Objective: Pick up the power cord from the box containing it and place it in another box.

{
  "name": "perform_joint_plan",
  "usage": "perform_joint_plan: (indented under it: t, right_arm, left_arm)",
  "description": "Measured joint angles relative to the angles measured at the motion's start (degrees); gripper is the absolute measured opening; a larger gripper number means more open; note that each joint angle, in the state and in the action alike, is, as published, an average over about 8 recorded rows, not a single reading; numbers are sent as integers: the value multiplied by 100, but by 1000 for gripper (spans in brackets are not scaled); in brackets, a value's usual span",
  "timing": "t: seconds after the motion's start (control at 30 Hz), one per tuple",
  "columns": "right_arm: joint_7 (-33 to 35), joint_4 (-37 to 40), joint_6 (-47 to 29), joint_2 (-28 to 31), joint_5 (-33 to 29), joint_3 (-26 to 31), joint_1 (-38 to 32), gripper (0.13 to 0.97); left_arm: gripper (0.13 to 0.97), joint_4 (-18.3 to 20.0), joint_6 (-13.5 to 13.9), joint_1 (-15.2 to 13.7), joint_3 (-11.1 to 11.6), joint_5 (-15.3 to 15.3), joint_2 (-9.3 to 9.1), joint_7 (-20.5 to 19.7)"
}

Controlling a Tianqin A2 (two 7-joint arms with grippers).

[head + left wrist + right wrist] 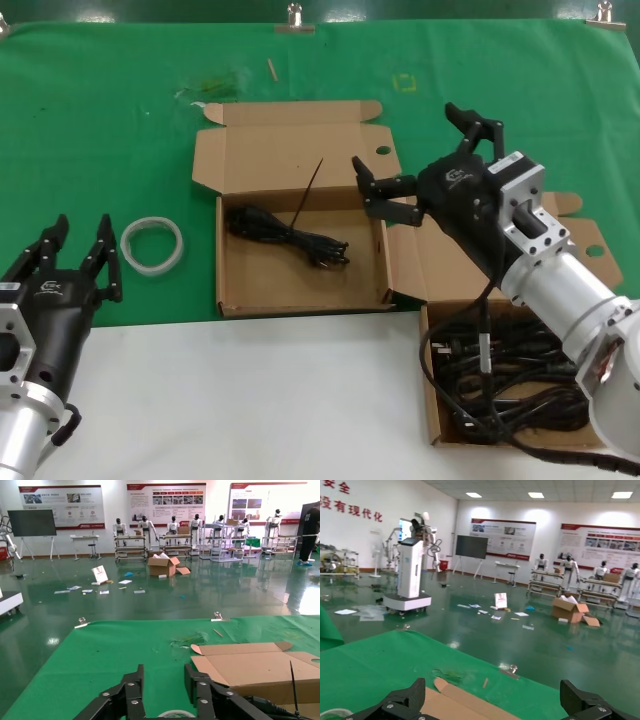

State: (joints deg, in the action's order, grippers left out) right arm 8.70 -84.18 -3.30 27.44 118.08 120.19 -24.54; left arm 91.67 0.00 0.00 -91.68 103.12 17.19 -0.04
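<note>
Both fingers of my right gripper (410, 152) stand wide apart, one over the back right corner of the box (290, 288), the other over the green cloth, so I'd bring it left and down to straddle the cord (285, 232) lying inside at mid-bundle, clear of what looks like its stiff tie, while my left gripper (82, 226) waits open at the near left.

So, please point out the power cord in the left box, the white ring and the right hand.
power cord (290, 236): head view, middle of bundle.
white ring (152, 245): head view, its band.
right hand (425, 165): head view, between open fingertips.

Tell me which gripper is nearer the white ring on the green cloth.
Left. The left gripper sits just beside the white ring; the right gripper hovers open far off, by the back right corner of the box.
</note>
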Motion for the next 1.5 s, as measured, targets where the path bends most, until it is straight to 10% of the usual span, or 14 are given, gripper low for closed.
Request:
perform_joint_plan:
  t: [0.93,1.5]
  right_arm:
    - [-414,-356,157,-488,-711,-1356,1167,966]
    - [-666,-573,253,-784,-1143,-2182,1878,966]
  left_arm:
    - [818,0,0,0,0,0,0,2]
    - [945,0,0,0,0,1,0,3]
